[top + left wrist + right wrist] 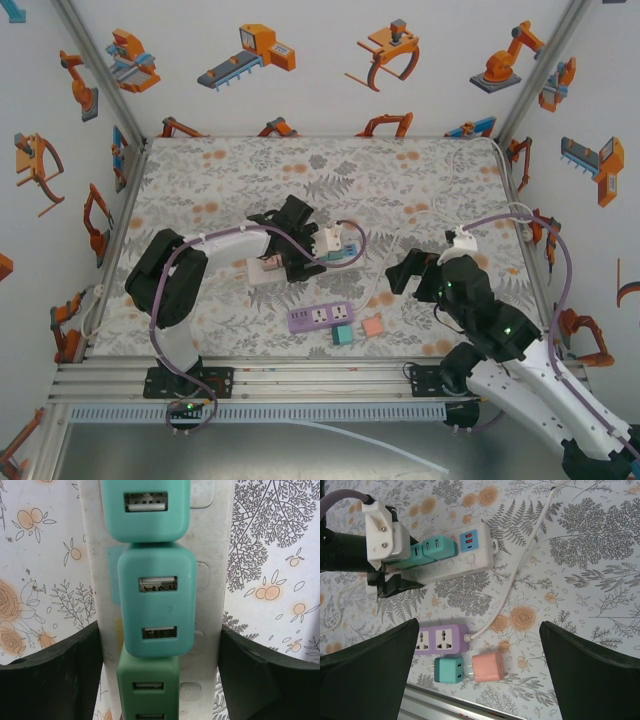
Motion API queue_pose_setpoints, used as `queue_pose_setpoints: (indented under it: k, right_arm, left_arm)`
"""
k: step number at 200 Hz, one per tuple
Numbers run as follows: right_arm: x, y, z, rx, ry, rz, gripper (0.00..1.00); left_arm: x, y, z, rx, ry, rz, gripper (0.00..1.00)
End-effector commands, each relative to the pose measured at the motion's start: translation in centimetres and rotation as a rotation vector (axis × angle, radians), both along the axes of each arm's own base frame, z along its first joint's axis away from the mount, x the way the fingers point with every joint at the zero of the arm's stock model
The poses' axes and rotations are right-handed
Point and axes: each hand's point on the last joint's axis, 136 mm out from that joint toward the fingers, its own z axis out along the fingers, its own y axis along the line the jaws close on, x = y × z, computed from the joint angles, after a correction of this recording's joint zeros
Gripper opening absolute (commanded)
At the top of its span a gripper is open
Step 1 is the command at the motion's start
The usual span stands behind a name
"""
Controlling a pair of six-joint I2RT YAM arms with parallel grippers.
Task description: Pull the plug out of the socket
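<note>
Plugs [156,600] sit in the white socket strip [212,580], gripped by left hand [160,670].

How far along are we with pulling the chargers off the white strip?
Done: a teal charger and a pink charger lie loose beside the purple strip. In hand: the left gripper grips the white strip by its sides, astride the middle charger. Left: three teal chargers and a pink one remain plugged in there. The right gripper hangs open.

A floral-patterned worktop [200,180] is covered with a white power strip [470,562], a purple power strip [321,317], and loose teal [448,670] and pink [488,666] plug adapters.
</note>
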Motion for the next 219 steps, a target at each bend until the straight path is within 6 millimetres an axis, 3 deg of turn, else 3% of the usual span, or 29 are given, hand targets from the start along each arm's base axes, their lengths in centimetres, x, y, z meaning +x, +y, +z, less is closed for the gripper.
queue_pose_setpoints:
  k: [1,40,68,79,100,123,145,161,198,219]
  right_arm:
    - [0.3,-0.4,0.5,-0.038,-0.021,-0.011,0.95]
    - [0.5,-0.3,0.7,-0.054,-0.031,-0.002,0.95]
    - [0.9,-0.3,1.4,-0.081,-0.061,0.001,0.95]
    - [1.2,-0.3,1.9,-0.104,-0.087,0.007,0.96]
    - [2.0,0.2,3.0,-0.165,-0.156,0.038,0.99]
    - [2.7,2.9,4.1,-0.245,-0.247,0.194,0.99]
    - [3.4,5.4,4.3,-0.377,-0.311,0.355,0.96]
    - [4.0,6.9,4.3,-0.459,-0.355,0.455,0.95]
    - [4.9,11.1,2.4,-0.663,-0.448,0.801,0.89]
    - [6.1,12.7,1.1,-0.759,-0.463,0.95,0.85]
  left_arm:
    - [0.6,-1.1,0.5,-0.043,-0.029,0.008,0.68]
    - [1.1,-1.2,1.6,-0.054,-0.056,0.013,0.82]
    - [1.5,-1.5,3.2,-0.079,-0.083,0.02,1.0]
    - [1.4,-1.6,4.1,-0.096,-0.094,0.023,0.97]
    - [1.2,-1.9,7.4,-0.168,-0.119,0.038,0.97]
    - [0.9,-1.4,12.4,-0.27,-0.158,0.123,0.97]
    - [0.5,1.0,17.0,-0.372,-0.183,0.307,0.97]
    - [-0.1,3.7,19.1,-0.436,-0.193,0.466,0.97]
    - [-2.7,9.5,20.7,-0.614,-0.091,0.776,0.97]
    - [-2.9,13.1,19.4,-0.7,-0.007,0.988,0.97]
